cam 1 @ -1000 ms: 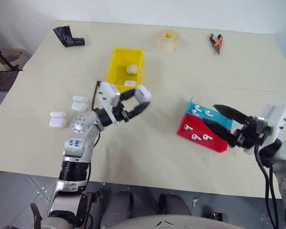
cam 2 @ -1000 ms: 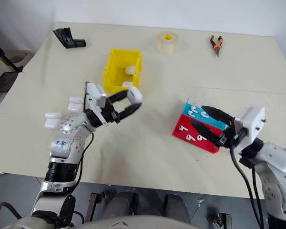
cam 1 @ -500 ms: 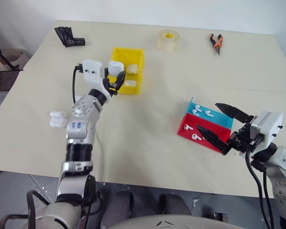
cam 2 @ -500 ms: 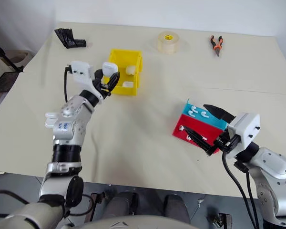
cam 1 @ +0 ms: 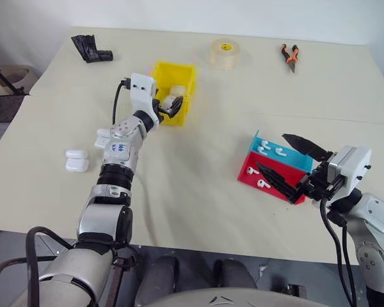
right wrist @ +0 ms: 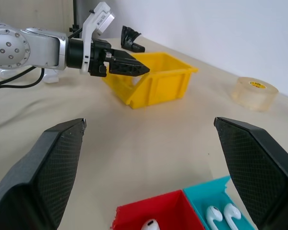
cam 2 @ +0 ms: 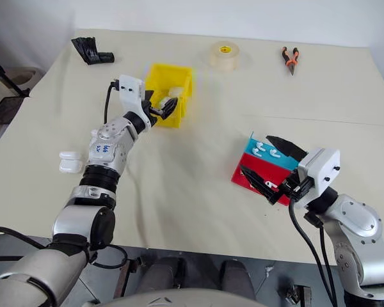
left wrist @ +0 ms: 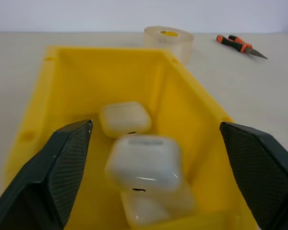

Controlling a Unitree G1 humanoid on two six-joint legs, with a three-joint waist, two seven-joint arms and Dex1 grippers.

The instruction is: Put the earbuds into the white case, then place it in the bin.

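My left gripper [cam 1: 173, 107] reaches over the near end of the yellow bin [cam 1: 179, 66], its fingers [left wrist: 62, 167] spread wide and open. A white case [left wrist: 144, 163] lies loose between them inside the bin, resting on another case beside a third [left wrist: 125, 119]. My right gripper [cam 1: 272, 152] is open at the right, just above the red tray [cam 1: 248, 174] and the blue tray [cam 1: 297, 161]. Both trays hold white earbuds [cam 1: 264, 147]. Across the table, the right wrist view shows the left gripper [right wrist: 129, 68] at the bin [right wrist: 158, 88].
More white cases lie on the table at the left [cam 1: 77, 160] and beside my left forearm [cam 1: 104, 135]. A tape roll [cam 1: 225, 53], orange-handled pliers [cam 1: 289, 56] and a black object [cam 1: 91, 48] sit along the far side.
My left arm reached forward from mid-table to the bin with the case. Its fingers then opened and let the case go into the bin. The right gripper opened a little wider.
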